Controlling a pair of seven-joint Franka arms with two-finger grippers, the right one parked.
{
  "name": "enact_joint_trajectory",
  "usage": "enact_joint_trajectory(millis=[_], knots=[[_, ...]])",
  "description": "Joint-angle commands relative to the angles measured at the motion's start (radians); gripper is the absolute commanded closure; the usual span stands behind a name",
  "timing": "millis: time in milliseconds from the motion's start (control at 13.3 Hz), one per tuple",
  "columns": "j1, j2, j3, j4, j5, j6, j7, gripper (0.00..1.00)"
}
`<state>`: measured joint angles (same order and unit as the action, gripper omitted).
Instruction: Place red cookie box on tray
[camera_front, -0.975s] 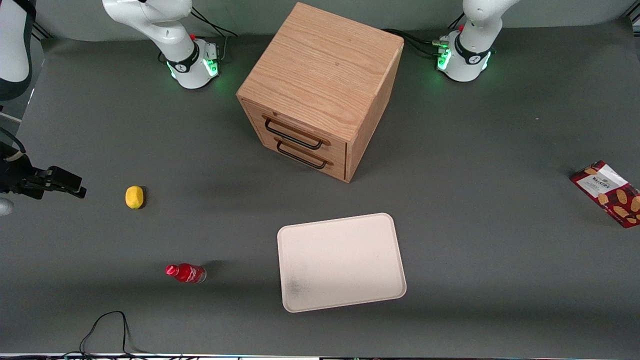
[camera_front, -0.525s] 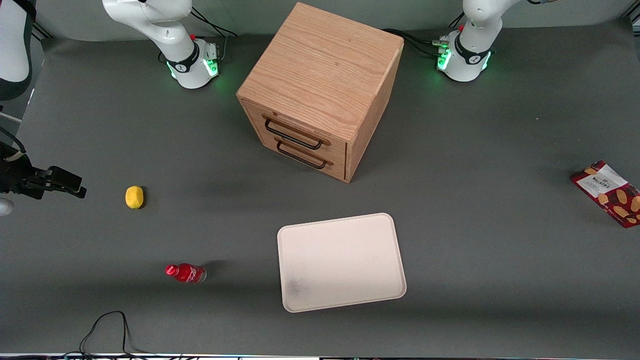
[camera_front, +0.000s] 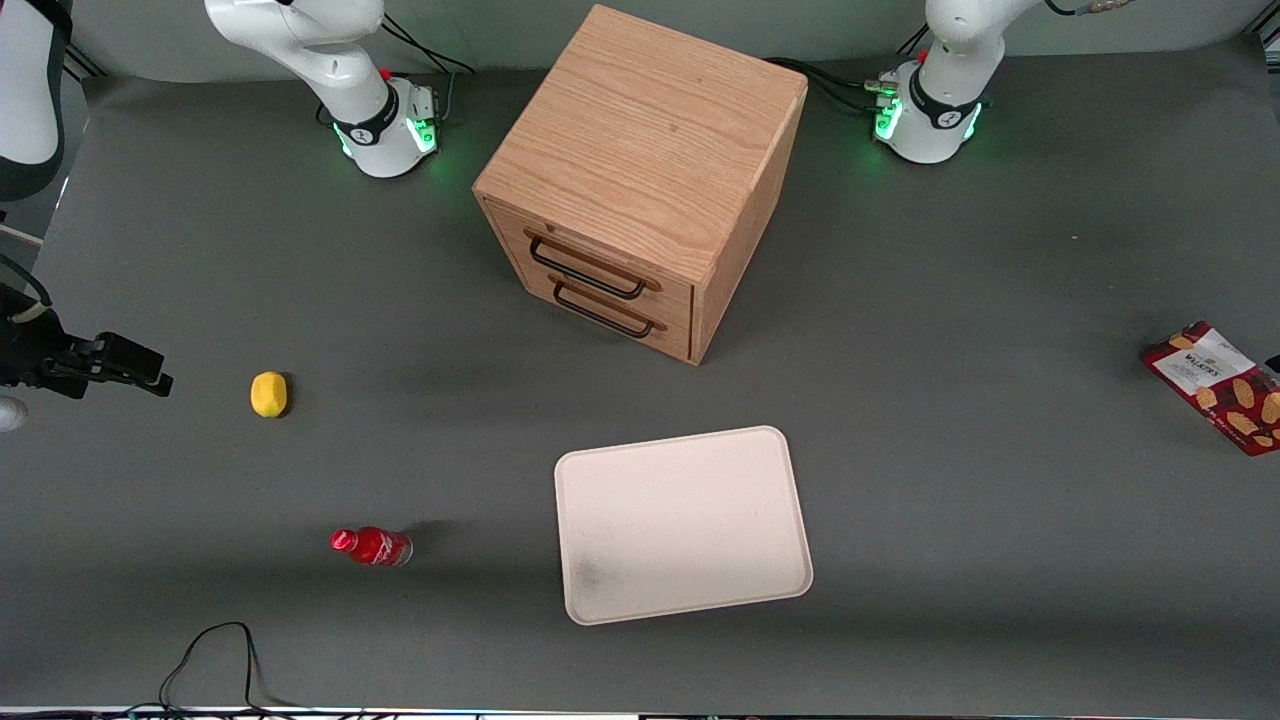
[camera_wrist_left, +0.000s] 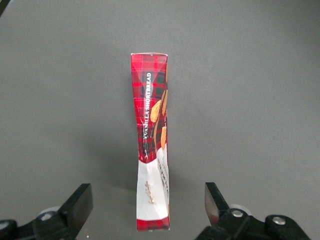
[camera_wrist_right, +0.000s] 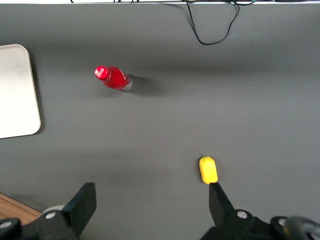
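Your gripper (camera_wrist_left: 145, 210) hangs above the red cookie box (camera_wrist_left: 151, 145) with its fingers (camera_wrist_left: 80, 202) spread wide apart, one on each side of the box and touching nothing. From the wrist camera the box appears to rest on a narrow long edge, its white-label end between your fingertips and the rest running away from you. In the front view the red cookie box (camera_front: 1215, 385) sits on the table (camera_front: 950, 330) at the working arm's end, cut by the frame edge and well apart from the tray (camera_front: 680, 522), which lies nearer the front camera than the wooden drawer cabinet (camera_front: 640, 180). The main risk, as I judge it, is tipping: if you come down off-centre, one finger meets the thin cardboard first and knocks the box flat. Gripping only the label end could also let the long box sag or swing during the long carry. Squeeze hard and the walls may buckle. The small red bottle (camera_front: 372, 546) and the lemon (camera_front: 268, 393) lie toward the parked arm's end, clear of your likely route.
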<state>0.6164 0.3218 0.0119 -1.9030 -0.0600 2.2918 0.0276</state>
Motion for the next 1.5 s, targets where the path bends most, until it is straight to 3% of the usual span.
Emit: enact_joint_trajectory(millis=[0, 675, 1050, 1200, 1350, 1425], knots=[[0.009, 0.035, -0.007, -0.005, -0.011, 0.049, -0.006, 0.00], [0.003, 0.134, -0.007, -0.047, -0.052, 0.215, -0.005, 0.00], [0.002, 0.143, -0.006, -0.039, -0.050, 0.210, 0.006, 0.01], [0.002, 0.143, -0.004, -0.025, -0.044, 0.199, 0.011, 0.65], [0.002, 0.140, -0.003, -0.021, -0.040, 0.196, 0.006, 1.00], [0.002, 0.140, -0.001, -0.019, -0.040, 0.196, 0.008, 1.00]])
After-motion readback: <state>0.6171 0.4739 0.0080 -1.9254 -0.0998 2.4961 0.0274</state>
